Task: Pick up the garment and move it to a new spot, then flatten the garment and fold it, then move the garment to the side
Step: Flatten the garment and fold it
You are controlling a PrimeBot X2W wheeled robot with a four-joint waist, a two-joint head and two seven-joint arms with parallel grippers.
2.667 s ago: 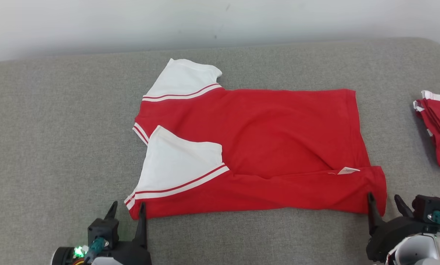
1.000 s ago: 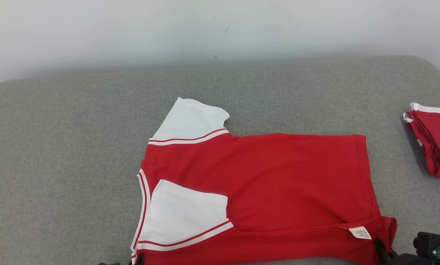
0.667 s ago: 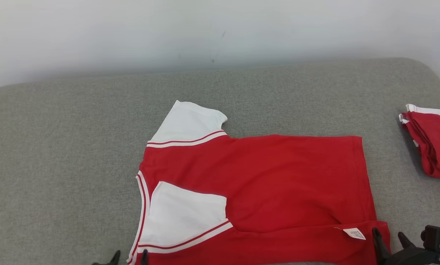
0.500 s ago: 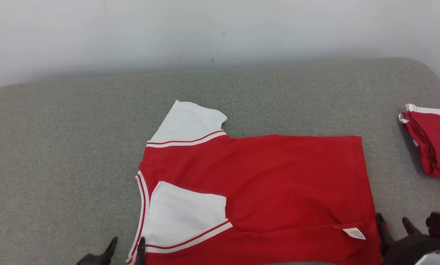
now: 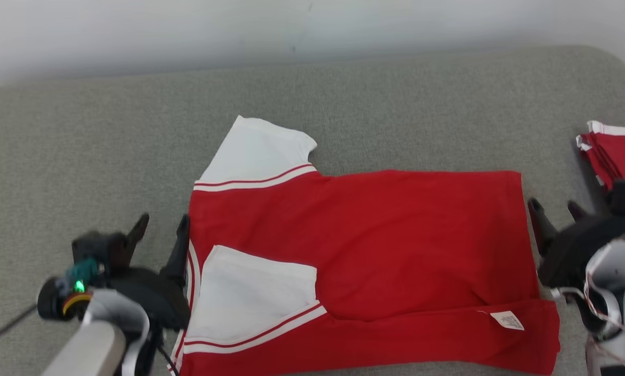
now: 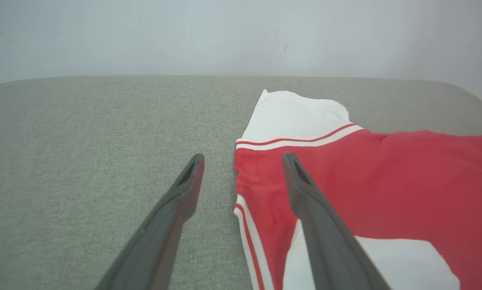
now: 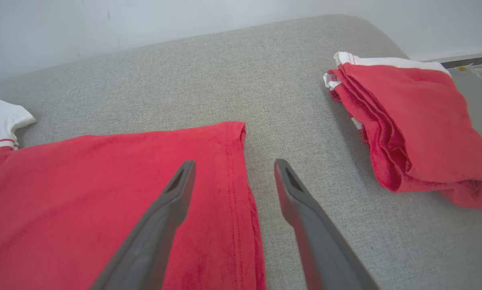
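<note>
The garment [image 5: 396,235] is a red T-shirt with white sleeves, lying flat on the grey cushion [image 5: 82,130], collar end to the left. Its near long edge is folded over onto the body, with the near sleeve [image 5: 255,292] on top and a white label [image 5: 507,320] showing. My left gripper [image 5: 162,224] stands open beside the collar edge; in the left wrist view the left gripper [image 6: 243,159] straddles that edge of the garment [image 6: 386,181], one finger over the red cloth. My right gripper [image 5: 553,209] is open just off the hem; in the right wrist view the right gripper [image 7: 235,165] spans the hem of the garment [image 7: 104,181].
A folded pile of red and white clothes [image 5: 613,151] lies at the cushion's right end, close to my right arm, and shows as the pile [image 7: 406,121] in the right wrist view. A pale wall [image 5: 312,26] runs behind the cushion. Bare cushion stretches to the left.
Both grippers have moved forward along the shirt's collar side and hem side. The head camera has shifted too.
</note>
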